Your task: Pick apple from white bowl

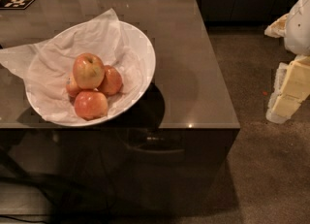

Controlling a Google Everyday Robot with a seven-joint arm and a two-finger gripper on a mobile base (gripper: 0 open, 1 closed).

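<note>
Camera view:
- Pincer [286, 92]: pale white-and-yellow, at the right edge of the view, off the tabletop [193, 72] and above the carpet [261, 160]. It is released; no apple is seen in it.
- White bowl [147, 53]: on the tabletop, well apart from the pincer, on the far side of the tabletop's bare stretch. It is lined with crinkled paper [29, 56].
- Apple [88, 71]: the largest, yellow-gold with a blush, stem end up. It rests on top of the heap inside the bowl, well apart from the pincer.
- Three smaller apples [90, 104]: redder, touching the large one from beneath and beside.
- Progress: judged at the start. Nothing is lifted, and the reach, grasp and lift are all left to do.
</note>
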